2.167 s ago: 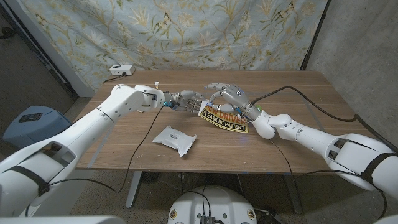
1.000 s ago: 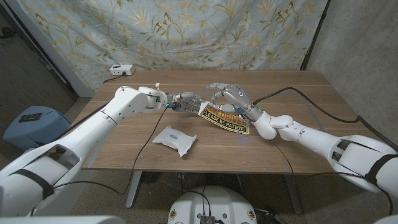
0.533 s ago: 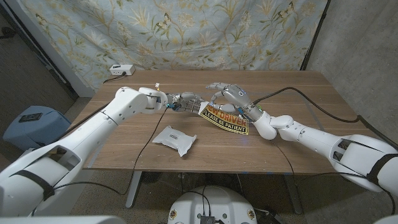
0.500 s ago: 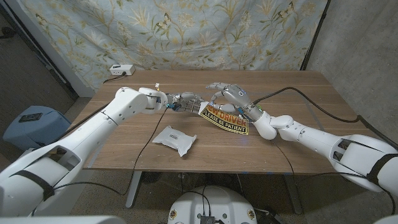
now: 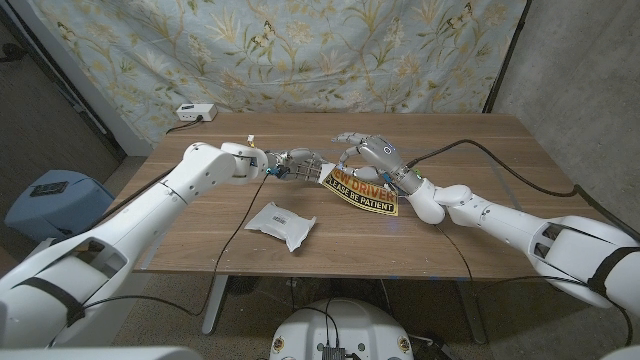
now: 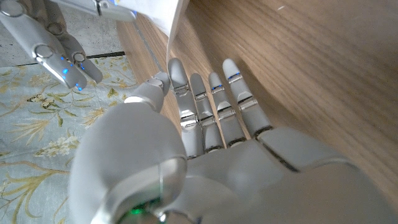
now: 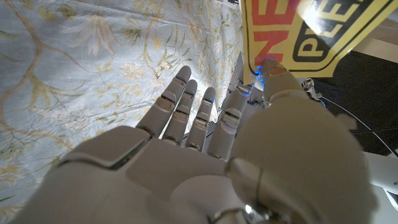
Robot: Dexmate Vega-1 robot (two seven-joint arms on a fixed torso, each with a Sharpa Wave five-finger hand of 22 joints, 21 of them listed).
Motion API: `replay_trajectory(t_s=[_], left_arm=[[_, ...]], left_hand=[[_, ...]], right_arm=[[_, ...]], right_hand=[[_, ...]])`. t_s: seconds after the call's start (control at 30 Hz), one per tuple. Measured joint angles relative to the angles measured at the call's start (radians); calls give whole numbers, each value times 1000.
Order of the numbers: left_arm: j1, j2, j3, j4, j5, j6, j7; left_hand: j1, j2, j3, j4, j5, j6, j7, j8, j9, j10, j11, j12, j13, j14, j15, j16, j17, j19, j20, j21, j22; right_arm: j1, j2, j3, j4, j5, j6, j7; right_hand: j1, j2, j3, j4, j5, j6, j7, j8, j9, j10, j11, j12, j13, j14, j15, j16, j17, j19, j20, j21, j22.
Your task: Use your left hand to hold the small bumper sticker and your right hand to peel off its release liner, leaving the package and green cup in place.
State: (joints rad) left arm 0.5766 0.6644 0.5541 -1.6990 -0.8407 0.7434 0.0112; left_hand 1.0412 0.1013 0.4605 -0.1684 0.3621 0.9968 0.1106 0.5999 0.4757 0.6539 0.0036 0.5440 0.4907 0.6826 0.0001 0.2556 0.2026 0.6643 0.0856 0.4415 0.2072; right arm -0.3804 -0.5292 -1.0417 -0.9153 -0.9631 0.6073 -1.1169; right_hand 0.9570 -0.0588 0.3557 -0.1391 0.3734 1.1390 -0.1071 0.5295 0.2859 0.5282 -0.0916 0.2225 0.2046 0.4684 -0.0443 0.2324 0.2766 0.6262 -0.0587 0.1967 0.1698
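Note:
The small bumper sticker [image 5: 362, 191], yellow with red and black print, hangs tilted just above the table between my two hands. My left hand [image 5: 298, 165] pinches its left corner; in the left wrist view the thumb and a finger of that hand [image 6: 186, 162] close on the sticker's white edge [image 6: 175, 25]. My right hand [image 5: 366, 154] reaches over the sticker's far edge. In the right wrist view its thumb [image 7: 275, 73] presses the sticker [image 7: 305, 31] against a finger, while the other fingers stay spread. The white package [image 5: 281, 223] lies flat nearer the front.
A small white box [image 5: 195, 113] with a cable sits at the back left corner of the wooden table [image 5: 480, 225]. A black cable [image 5: 520, 170] crosses the table's right side. A flowered cloth hangs behind.
My right hand keeps its hold and my left has now closed on the sticker, which has shifted a touch toward my left hand. The package has not moved.

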Motion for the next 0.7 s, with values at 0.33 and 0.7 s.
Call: replay_trajectory(t_s=[0.33, 0.7], left_arm=[[3, 1, -2, 2, -1, -10, 0], [3, 1, -2, 19, 0, -21, -10]], left_hand=[[1, -1, 0, 0, -4, 0, 0, 0, 4, 0, 0, 0, 8, 0, 0, 0, 4, 0, 0, 0, 0], [9, -1, 0, 0, -7, -4, 4, 0, 5, 0, 0, 0, 13, 0, 0, 0, 5, 0, 0, 7, 0]], right_arm=[[-1, -6, -1, -6, -2, -3, 0], [9, -18, -20, -20, 17, -20, 4]], right_hand=[[5, 5, -6, -6, -4, 0, 0, 3, 0, 0, 0, 0, 0, 0, 0, 0, 0, 0, 0, 0, 0], [9, 9, -6, -6, -4, -2, 2, 3, -5, 0, 0, -5, 0, 0, 0, 0, 0, 0, 0, 0, 0]])
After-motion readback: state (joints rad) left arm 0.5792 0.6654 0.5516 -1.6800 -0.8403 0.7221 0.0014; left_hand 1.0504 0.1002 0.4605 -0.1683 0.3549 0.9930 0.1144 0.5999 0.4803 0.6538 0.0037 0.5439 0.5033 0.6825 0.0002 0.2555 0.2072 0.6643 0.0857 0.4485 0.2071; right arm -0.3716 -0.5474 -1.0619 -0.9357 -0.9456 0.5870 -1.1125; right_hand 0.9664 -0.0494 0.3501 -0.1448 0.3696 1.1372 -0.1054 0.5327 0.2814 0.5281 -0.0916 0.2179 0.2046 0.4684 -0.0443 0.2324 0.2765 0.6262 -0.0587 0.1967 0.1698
